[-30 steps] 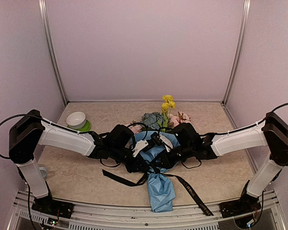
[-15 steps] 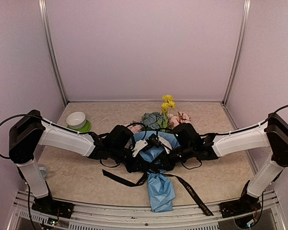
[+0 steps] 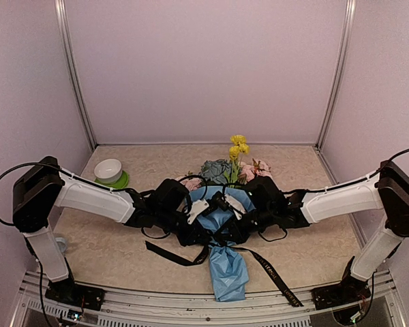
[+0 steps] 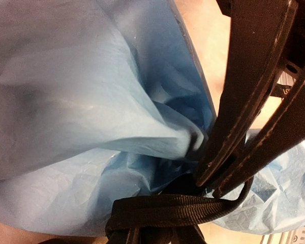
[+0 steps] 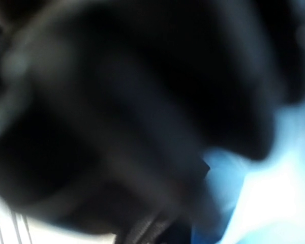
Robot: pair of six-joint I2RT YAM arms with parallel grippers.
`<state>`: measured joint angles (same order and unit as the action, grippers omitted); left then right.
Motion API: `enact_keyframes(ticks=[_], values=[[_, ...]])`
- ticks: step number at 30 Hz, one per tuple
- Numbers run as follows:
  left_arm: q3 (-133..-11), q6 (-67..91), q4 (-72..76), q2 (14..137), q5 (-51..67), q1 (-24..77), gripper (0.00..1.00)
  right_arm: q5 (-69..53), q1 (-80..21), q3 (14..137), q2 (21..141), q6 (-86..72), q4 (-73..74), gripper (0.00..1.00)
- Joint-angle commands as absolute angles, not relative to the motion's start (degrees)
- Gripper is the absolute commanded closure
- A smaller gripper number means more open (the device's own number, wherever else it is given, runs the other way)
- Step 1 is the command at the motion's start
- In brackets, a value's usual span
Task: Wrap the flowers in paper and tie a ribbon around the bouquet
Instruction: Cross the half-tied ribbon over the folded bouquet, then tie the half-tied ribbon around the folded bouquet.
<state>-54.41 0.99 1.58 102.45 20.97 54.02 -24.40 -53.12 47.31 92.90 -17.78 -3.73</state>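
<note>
The bouquet lies mid-table: pink, yellow and blue-green flowers at the far end, and the light-blue paper cone tapering toward the front edge. The black ribbon circles the cone's neck, with tails trailing left and right on the table. Both grippers meet at that neck. In the left wrist view the ribbon folds over and runs down into my left gripper, which is partly open. My right gripper has its fingers pressed together on the ribbon's curled end. The right wrist view is dark blur with a patch of blue paper.
A white bowl on a green saucer stands at the back left. Pale enclosure walls with metal corner posts close in the table on three sides. A metal rail runs along the front edge between the arm bases.
Hardly anything differs. Both wrists have stayed at about the same height over the bouquet's neck, and the ribbon's right tail has shifted slightly.
</note>
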Motion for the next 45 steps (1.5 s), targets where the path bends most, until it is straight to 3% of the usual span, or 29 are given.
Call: enact_keyframes(ticks=[1,19,23,27,36,40,42,45], values=[[-53.55,0.0,5.32,100.06,21.88,53.7,0.79,-25.34,-54.57,47.36,94.37,-17.14,-2.02,0.9],[-48.77,3.7,15.89,99.49,27.47,52.3,0.78,-23.85,-54.58,47.07,96.16,-16.96,-3.63,0.77],[-49.16,3.6,15.74,99.64,27.66,52.04,0.78,-23.8,-54.65,47.79,96.9,-16.36,-3.17,0.83],[-48.99,3.67,15.87,99.33,27.77,51.94,0.78,-22.94,-54.59,48.31,96.86,-16.43,-2.75,0.99],[-47.73,2.89,16.28,97.99,25.81,51.86,0.76,-23.25,-54.52,48.46,94.4,-15.62,-1.6,1.0],[-48.58,1.16,13.28,97.18,24.3,52.01,0.69,-25.43,-54.38,47.76,92.64,-16.24,-3.78,1.0],[-48.21,-0.05,12.1,95.8,23.35,52.37,0.52,-23.83,-53.8,47.49,91.62,-16.91,-4.01,1.0],[-46.51,-2.4,11.9,92.84,22.32,53.17,0.5,-21.73,-53.29,47.07,90.98,-17.19,-3.81,1.0]])
